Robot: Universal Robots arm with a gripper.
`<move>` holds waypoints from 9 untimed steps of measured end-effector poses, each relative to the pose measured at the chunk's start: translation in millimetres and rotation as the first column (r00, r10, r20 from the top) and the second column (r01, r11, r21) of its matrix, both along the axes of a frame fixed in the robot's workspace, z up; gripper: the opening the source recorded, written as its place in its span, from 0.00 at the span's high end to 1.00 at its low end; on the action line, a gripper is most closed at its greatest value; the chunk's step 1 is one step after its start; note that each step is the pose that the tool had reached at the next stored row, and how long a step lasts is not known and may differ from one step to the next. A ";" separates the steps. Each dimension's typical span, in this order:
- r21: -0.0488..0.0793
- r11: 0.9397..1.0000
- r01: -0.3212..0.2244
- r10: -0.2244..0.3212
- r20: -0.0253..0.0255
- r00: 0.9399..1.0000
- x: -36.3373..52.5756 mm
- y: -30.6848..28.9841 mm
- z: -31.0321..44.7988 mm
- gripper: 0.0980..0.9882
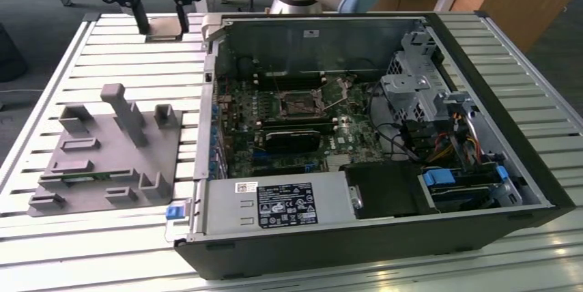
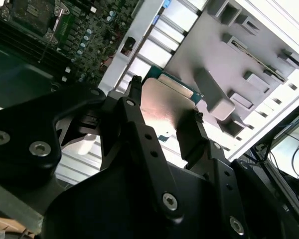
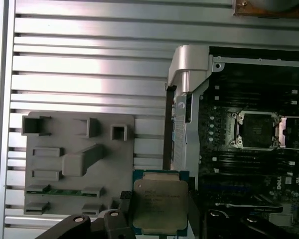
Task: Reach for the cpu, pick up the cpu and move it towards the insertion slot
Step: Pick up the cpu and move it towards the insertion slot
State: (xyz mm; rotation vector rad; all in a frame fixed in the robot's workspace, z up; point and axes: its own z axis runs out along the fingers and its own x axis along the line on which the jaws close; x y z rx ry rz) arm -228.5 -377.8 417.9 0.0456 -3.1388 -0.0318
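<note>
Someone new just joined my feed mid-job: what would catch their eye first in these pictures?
First the open computer case, filling the exterior view's right, with the insertion slot on the board inside it. Next the cpu, its silver top shining between the jaws of the gripper, which hangs above the slatted table beside the case. Last, the grey fixture plate of blocks and posts at the exterior view's left.

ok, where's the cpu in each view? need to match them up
Exterior view: flat square silver-topped cpu at the table's far edge, on the exterior view's left, between the black end effector's fingers.
Second wrist view: cpu between the fingers, in front of the grey plastic fixture block.
First wrist view: cpu between the fixture and the open case.
Shared landmark: that fixture block.
</note>
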 end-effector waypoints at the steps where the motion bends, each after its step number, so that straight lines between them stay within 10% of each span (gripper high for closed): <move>1: 0.000 1.000 0.000 0.000 0.000 1.000 2.4 1.2 0.0 0.52; 9: 0.000 1.000 0.000 0.000 0.000 1.000 22.5 11.9 -0.1 0.52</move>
